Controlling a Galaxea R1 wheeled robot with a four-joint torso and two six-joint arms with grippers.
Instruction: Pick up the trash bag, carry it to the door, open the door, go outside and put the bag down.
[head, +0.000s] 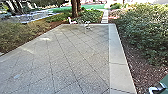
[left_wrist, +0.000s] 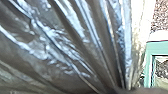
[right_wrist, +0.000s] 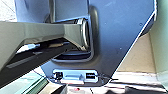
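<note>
Hard by the left wrist camera, the trash bag is seen, its glossy folds drawn to a gathered neck, the place to be gripped: thin film, soft, slippery, easily torn. How wide either arm's jaws stand cannot be told. Paving is met at twelve o'clock; at four, perhaps a door edge.

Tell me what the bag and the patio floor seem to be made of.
The trash bag looks like thin, glossy plastic film: bright highlights run along its folds. The patio floor looks like matt stone or concrete slabs, speckled and split by straight joints; which, I can't tell.
</note>
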